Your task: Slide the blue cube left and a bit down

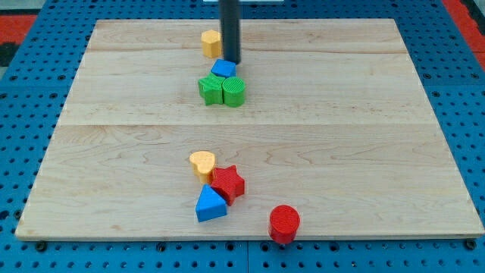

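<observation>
— Where is my tip (232, 62) right now?
— Near the view's top, a little left of centre on the wooden board (341, 136). The dark rod comes straight down and its end sits at the upper right edge of the blue cube (223, 69), touching it or very nearly; I cannot tell which.
— And the cube itself?
— It lies just above two green blocks: a green star-shaped block (210, 89) on the view's left and a ribbed green cylinder (234, 91) on the right, side by side and touching. The blue cube rests against their top edges. A yellow block (211, 43) stands just up and left of it, beside the rod.
— Is anything gripping?
— The arm ends in a bare rod, so nothing opens or clamps.
— What else is on the board?
— Lower down, a yellow heart (202, 163), a red star (228, 183) and a blue triangular block (210, 204) cluster together, touching. A red cylinder (284, 224) stands apart at the view's bottom edge
</observation>
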